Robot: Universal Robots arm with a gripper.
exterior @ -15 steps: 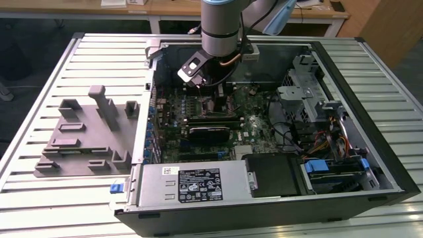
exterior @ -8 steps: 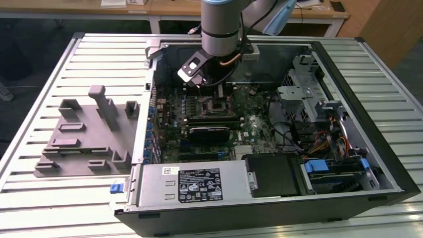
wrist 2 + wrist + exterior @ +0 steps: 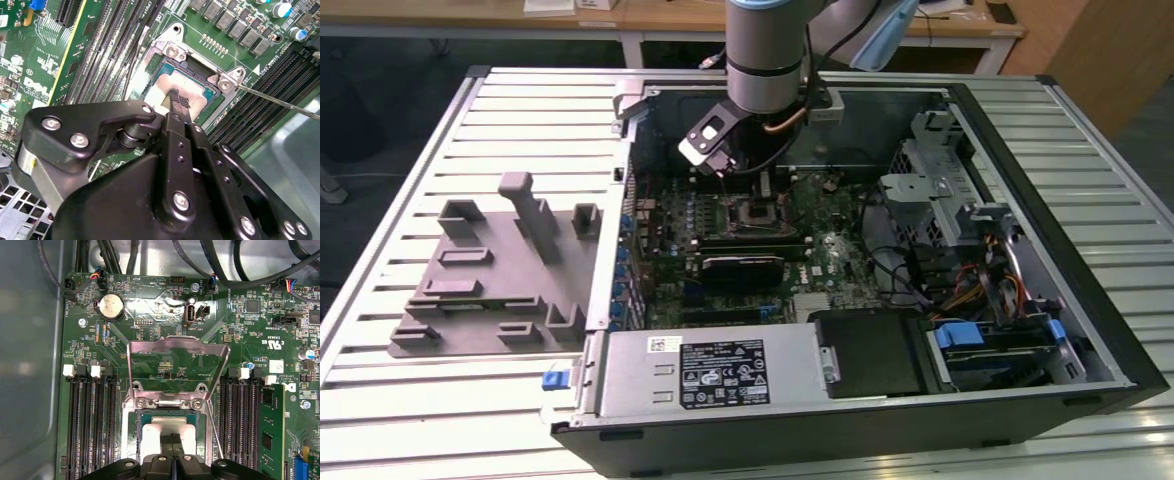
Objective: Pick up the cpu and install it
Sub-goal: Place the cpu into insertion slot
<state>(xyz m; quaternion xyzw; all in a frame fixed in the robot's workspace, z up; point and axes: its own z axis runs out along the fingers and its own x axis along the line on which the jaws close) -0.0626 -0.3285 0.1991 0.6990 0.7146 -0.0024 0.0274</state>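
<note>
My gripper (image 3: 179, 101) has its two fingers pressed together, holding nothing, tips against the one cpu (image 3: 196, 93), which lies in the single socket (image 3: 131, 439) beneath one raised frame (image 3: 177, 346).

A robotics lab or test workshop — a robot arm (image 3: 767, 50) stands over an opened computer case (image 3: 854, 440) on a slatted metal counter (image 3: 454, 420). Grey fixture blocks (image 3: 480, 300) lie beside it, and wooden desks (image 3: 667, 15) line the back.

You had even overhead light on the table (image 3: 400, 420); inside the case (image 3: 854, 440) it was dimmer. Glare washed the board (image 3: 150, 305) in the first wrist view and the cpu (image 3: 157, 95) in the second wrist view.
</note>
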